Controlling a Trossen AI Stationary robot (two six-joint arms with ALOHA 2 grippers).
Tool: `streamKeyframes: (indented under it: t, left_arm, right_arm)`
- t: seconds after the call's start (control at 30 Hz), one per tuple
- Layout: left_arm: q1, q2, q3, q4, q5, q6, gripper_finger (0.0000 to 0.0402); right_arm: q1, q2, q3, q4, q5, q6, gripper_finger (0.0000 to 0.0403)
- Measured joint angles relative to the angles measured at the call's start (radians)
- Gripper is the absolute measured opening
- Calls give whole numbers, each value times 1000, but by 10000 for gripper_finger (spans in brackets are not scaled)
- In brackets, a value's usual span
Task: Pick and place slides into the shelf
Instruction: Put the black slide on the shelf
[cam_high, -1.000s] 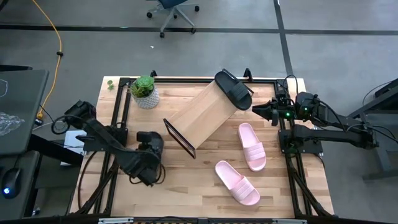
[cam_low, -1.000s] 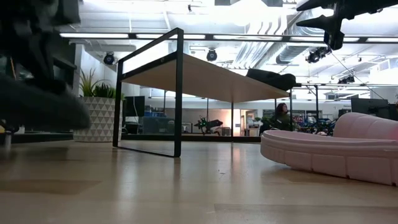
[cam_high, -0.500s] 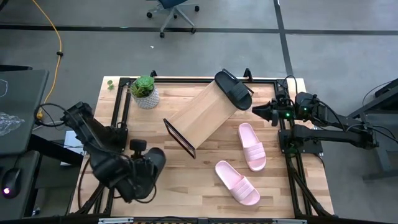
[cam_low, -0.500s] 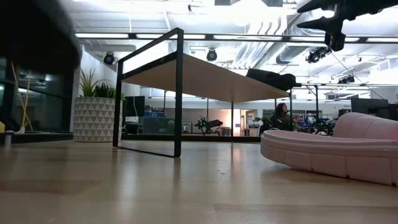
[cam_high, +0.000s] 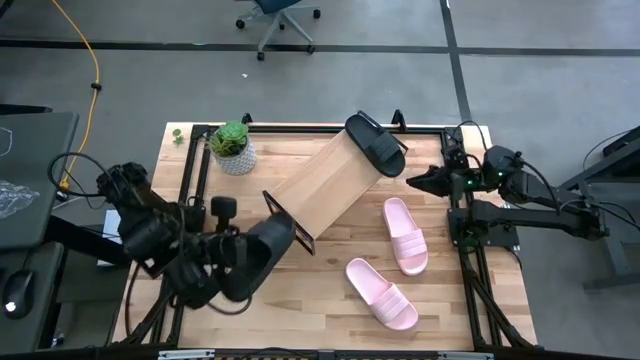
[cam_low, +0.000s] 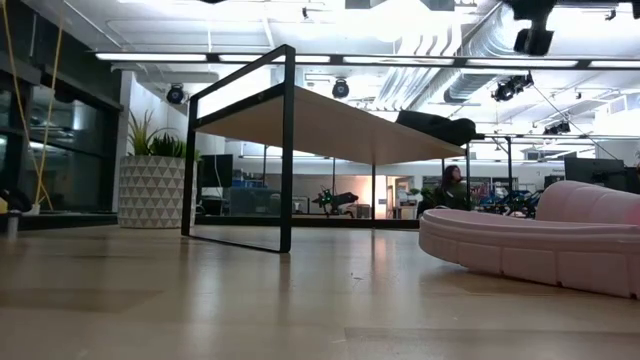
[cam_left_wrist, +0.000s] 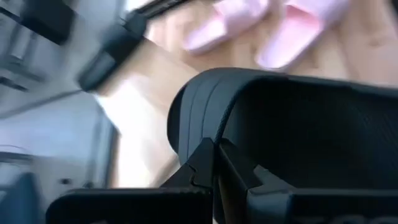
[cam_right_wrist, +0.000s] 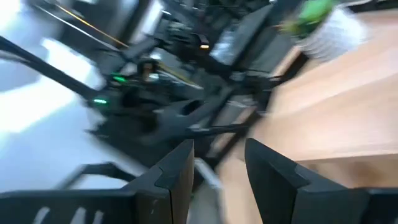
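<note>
Lifted toward shelf (cam_high: 325, 185) since earlier: L gripper (cam_left_wrist: 214, 163) jaws clenched on black slide (cam_high: 258, 258); R gripper (cam_right_wrist: 219, 163) jaws apart, empty.

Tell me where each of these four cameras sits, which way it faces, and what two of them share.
High: overhead, looking down; both arms show.
Low: at tabletop height, facing the shelf and a pink slide.
Left wrist: on the left arm; left gripper clamps a black slide.
Right wrist: on the right arm; open right gripper.
High and low share the shelf.
</note>
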Motion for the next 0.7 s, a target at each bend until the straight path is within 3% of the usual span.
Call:
streamKeyframes:
  t: [0.17,0.43,0.7]
  left_arm:
    - [99,0,8,86,-17,248,0]
    - [197,0,8,375,68,730,0]
    - [245,0,8,398,198,953,0]
  right_arm:
    - [0,14,0,104,-63,222,135]
    - [70,80,0,119,-97,419,135]
    - [152,197,0,260,-59,513,139]
